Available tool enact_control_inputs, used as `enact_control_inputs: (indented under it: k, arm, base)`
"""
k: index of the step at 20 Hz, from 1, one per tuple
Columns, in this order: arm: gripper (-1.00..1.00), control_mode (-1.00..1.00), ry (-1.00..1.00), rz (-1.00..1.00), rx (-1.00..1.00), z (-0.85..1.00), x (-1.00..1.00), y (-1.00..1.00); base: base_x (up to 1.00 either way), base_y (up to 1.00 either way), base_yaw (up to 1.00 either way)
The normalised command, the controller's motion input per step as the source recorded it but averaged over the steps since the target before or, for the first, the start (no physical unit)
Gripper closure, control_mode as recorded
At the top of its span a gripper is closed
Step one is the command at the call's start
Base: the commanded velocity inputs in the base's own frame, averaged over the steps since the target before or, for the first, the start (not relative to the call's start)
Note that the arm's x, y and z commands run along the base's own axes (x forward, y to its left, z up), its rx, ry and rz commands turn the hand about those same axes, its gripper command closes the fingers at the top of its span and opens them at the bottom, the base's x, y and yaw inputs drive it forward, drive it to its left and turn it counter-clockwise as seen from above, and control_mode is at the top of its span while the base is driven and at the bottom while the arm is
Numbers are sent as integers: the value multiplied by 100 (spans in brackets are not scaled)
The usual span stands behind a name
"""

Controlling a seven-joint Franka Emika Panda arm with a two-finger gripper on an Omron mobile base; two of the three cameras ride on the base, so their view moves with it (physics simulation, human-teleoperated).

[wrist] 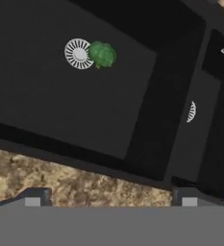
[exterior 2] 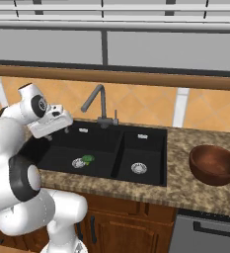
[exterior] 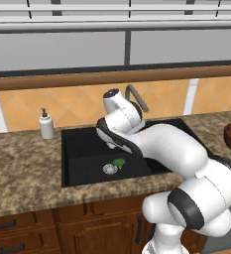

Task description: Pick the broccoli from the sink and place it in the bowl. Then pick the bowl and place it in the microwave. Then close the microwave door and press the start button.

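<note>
On the far left of the speckled granite counter (exterior: 23, 168) stands a white soap dispenser (exterior: 46, 125) against the orange tiled backsplash (exterior 2: 136, 106), just beside the rim of the black sink (exterior 2: 67, 148). The sink's large basin lies on the left and its small basin on the right, each with a round metal drain (exterior 2: 138, 168). The broccoli (exterior 2: 88, 159) lies on the floor of the large basin, touching the right edge of that basin's drain; in the hand view it shows as a lumpy green floret (wrist: 103, 54) right against the white slotted ring. The white arm reaches over the left part of the sink, and its gripper (exterior 2: 57, 129) hangs above the large basin, well clear of the broccoli and holding nothing. In the hand view the two dark finger tips (wrist: 34, 197) stand far apart at the bottom of the picture, so the jaws are spread wide, over the front rim of the sink and the counter edge. Behind the divider between the basins rises the grey curved faucet (exterior 2: 99, 104), its spout reaching out to the left. Further right, past the small basin, the reddish-brown bowl (exterior 2: 214, 164) sits upright on the counter, well apart from the sink and from the broccoli. Below the counter run brown wooden cabinet doors (exterior 2: 131, 230) with dark handles.
</note>
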Motion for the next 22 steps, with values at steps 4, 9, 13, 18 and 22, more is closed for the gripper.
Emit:
enact_control_inputs:
  k: [4, 9, 13, 18, 22]
  arm:
    - [-100, -100, -4, 4, -11, -81, 60, 0]
    - [-100, -100, 2, 0, -22, -100, 53, 1]
    - [-100, -100, 18, 0, -21, -96, 69, 0]
    - [-100, -100, 24, 0, -11, -72, 73, 0]
    - [-100, -100, 17, 8, -4, -79, 91, 1]
  base:
    - [0, 0, 0]
    - [0, 0, 0]
    - [0, 0, 0]
    - [0, 0, 0]
    - [0, 0, 0]
